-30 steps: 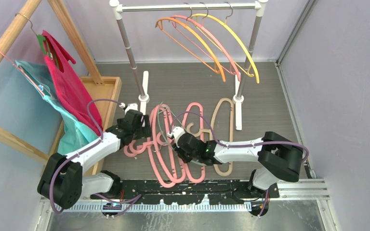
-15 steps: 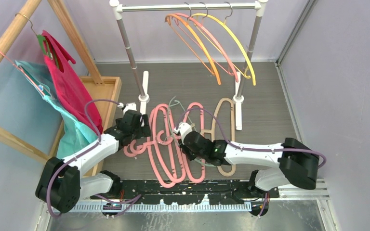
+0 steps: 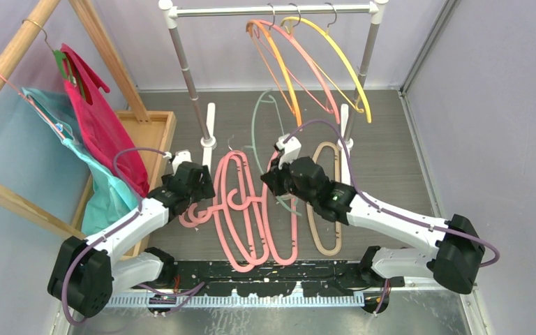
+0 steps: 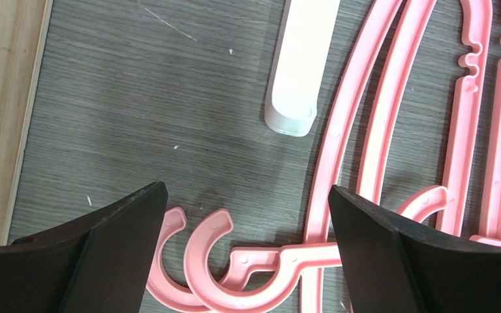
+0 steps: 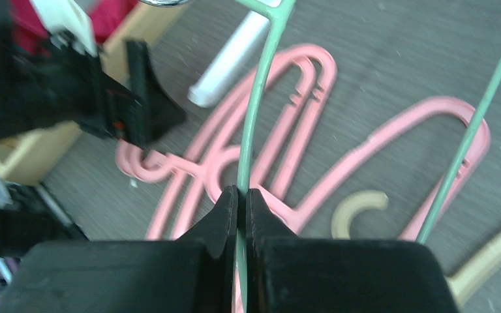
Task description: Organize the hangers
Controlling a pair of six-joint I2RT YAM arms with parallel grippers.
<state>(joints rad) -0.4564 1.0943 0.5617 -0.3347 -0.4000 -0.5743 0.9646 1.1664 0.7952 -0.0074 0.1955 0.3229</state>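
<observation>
My right gripper [image 3: 277, 183] [image 5: 242, 193] is shut on a thin grey-green hanger [image 3: 255, 125] [image 5: 256, 111] and holds it lifted above the floor, below the rail [image 3: 272, 10]. Thin orange [image 3: 283, 59], pink [image 3: 310, 63] and yellow [image 3: 345, 59] hangers hang on that rail. Thick pink hangers [image 3: 241, 209] [image 4: 372, 130] and a beige hanger [image 3: 324, 209] [image 5: 359, 208] lie on the floor. My left gripper [image 3: 197, 190] [image 4: 244, 202] is open and empty, low over two pink hooks [image 4: 202, 261].
The rack's white feet [image 3: 209, 125] [image 4: 297, 65] stand on the floor beside the pink hangers. A wooden tray [image 3: 150, 129] and a wooden frame [image 3: 14, 49] with red [image 3: 98, 118] and teal [image 3: 105, 188] cloths on hangers are at the left.
My right gripper has lifted the grey-green hanger off the pile and carried it up and back toward the rail. The hangers on the rail turned a little. The left gripper has barely moved.
</observation>
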